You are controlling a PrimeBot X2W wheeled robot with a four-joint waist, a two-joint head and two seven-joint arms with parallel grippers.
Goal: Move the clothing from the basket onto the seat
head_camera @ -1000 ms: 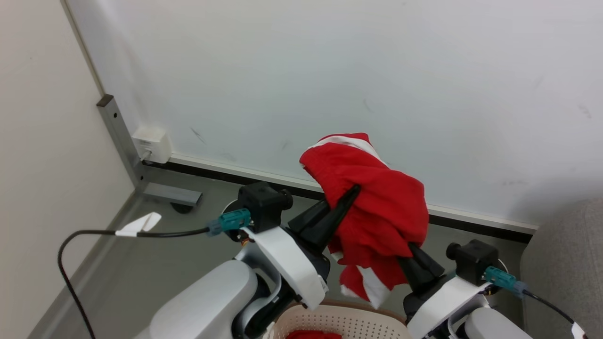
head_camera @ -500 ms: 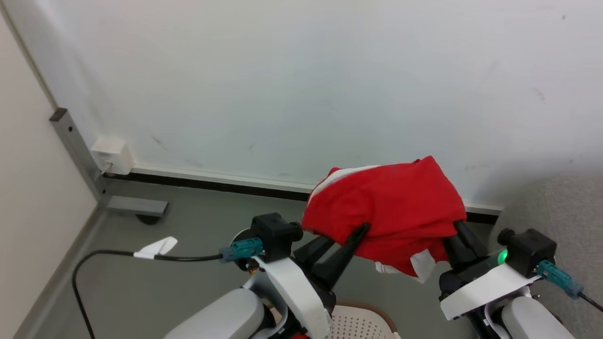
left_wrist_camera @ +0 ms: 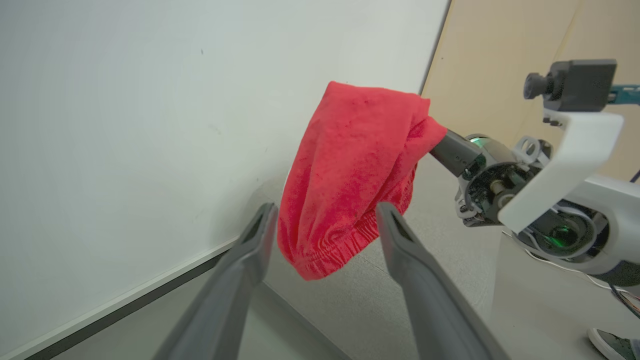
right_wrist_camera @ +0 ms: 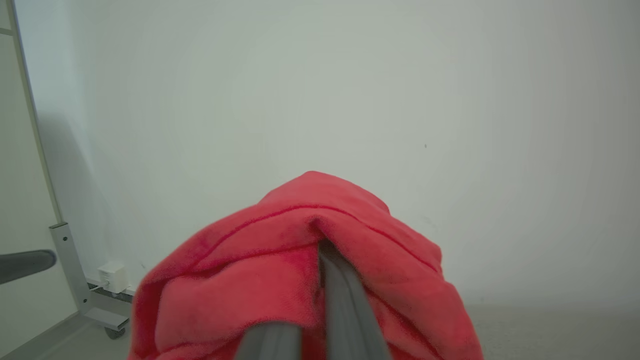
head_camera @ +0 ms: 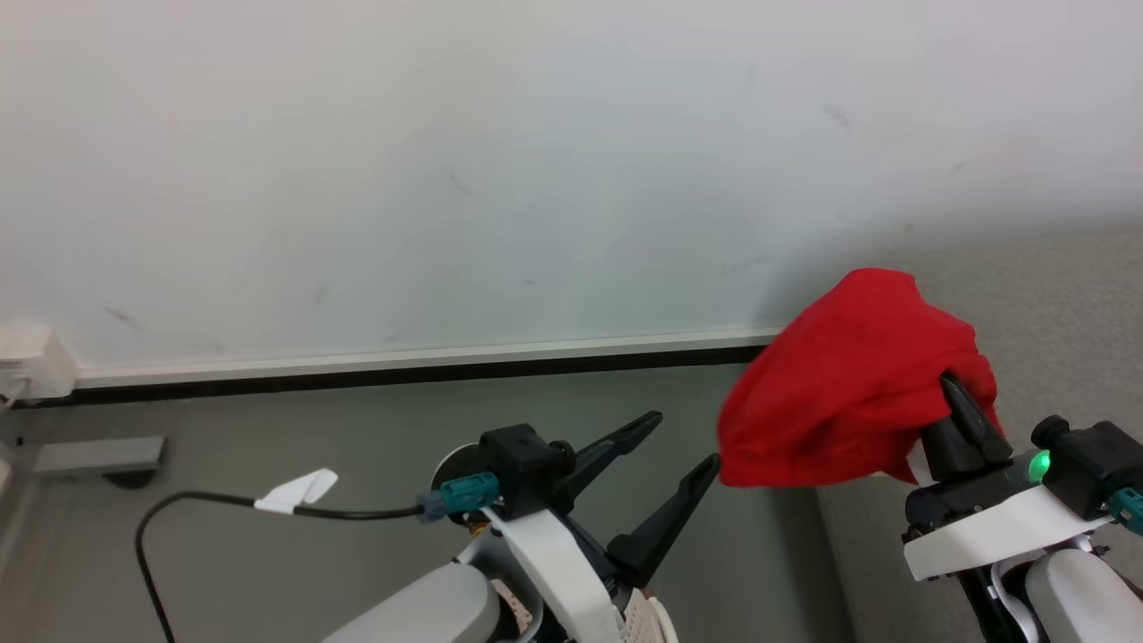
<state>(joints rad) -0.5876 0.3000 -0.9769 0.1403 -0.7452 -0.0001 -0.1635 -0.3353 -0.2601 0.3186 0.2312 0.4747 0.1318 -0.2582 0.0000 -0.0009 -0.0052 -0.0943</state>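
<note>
One bright red fabric garment [head_camera: 848,393] is held in the air by the right gripper [head_camera: 954,402]. Its two long dark fingers are pressed close together on the cloth, and their tips are buried in the folds. The garment is bunched into a single hanging bundle. One elasticated hem is seen along its lower edge in the left wrist view. It is held in front of the one large light grey upholstered seat [head_camera: 1072,304], over the seat's far left corner. No part of it is seen resting on the fabric.

The left gripper [head_camera: 686,438] is spread wide and nothing is held in it. Its two dark fingers are pointed towards the garment. The nearer fingertip is just beside the cloth's lower left edge, and whether it touches cannot be told.

Only a small sliver of the one cream-white perforated plastic basket [head_camera: 645,618] is seen, at the bottom edge behind the left arm. What it contains cannot be told.

One black cable [head_camera: 179,505] with one white tag [head_camera: 295,488] is led to the left wrist. One green light [head_camera: 1038,464] is lit on the right wrist. One white wall box [head_camera: 27,366] is mounted low on the pale wall [head_camera: 536,179]. One shoe [left_wrist_camera: 612,342] of a person is seen in the left wrist view.
</note>
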